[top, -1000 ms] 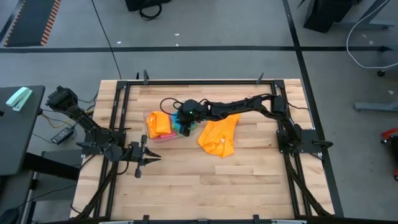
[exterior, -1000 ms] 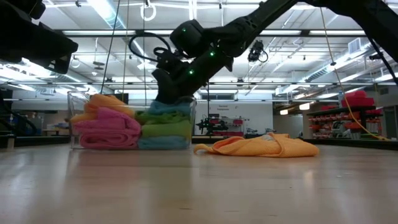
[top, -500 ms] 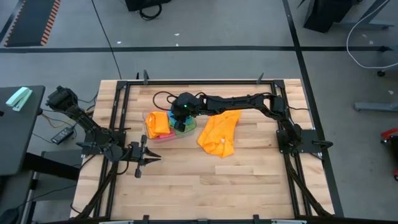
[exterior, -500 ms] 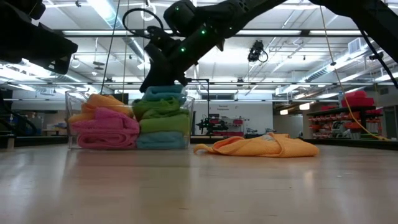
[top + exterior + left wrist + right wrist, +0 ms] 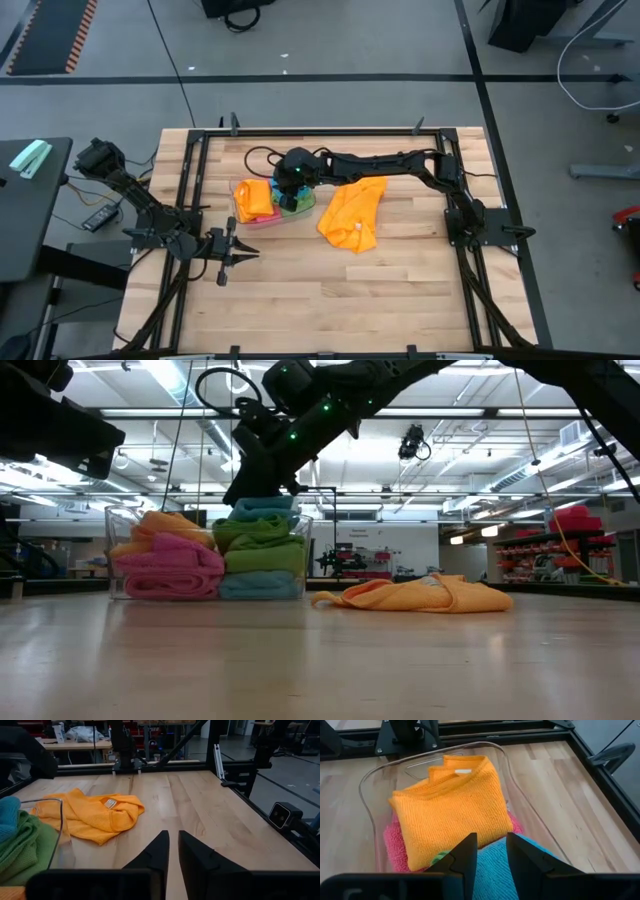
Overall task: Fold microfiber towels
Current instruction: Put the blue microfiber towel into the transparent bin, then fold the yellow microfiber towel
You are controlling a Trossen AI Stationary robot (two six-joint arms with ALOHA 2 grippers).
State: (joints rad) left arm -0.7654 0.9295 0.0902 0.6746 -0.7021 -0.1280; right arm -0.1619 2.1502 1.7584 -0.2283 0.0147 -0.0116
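A clear plastic tub [image 5: 115,520] stands left of the table's middle with folded microfiber towels in it. An orange towel [image 5: 450,807] lies on a pink one [image 5: 170,570]. Beside them a sky-blue towel [image 5: 262,505] tops a green one [image 5: 262,545]. A loose, crumpled orange towel [image 5: 352,215] lies flat on the table right of the tub. My right gripper [image 5: 491,837] hangs just over the blue towel, slanting down, open by a narrow gap with nothing between its fingers. My left gripper [image 5: 172,835] waits near the table's left edge, shut and clear of everything. My right gripper's fingertips [image 5: 256,490] stand right at the top of the sky-blue towel [image 5: 495,870] on the stack. I cannot tell whether they touch it. No cloth shows between the fingers.
A black metal frame [image 5: 320,132] runs around the tabletop. Bare wood lies across the near half of the table [image 5: 340,300]. A small camera block [image 5: 281,815] sits on the frame's rail.
My right gripper has risen out of the tub, from down among the towels to just above the stack. The green and sky-blue towels it had been pressing have sprung up and now stand taller, above the tub's rim.
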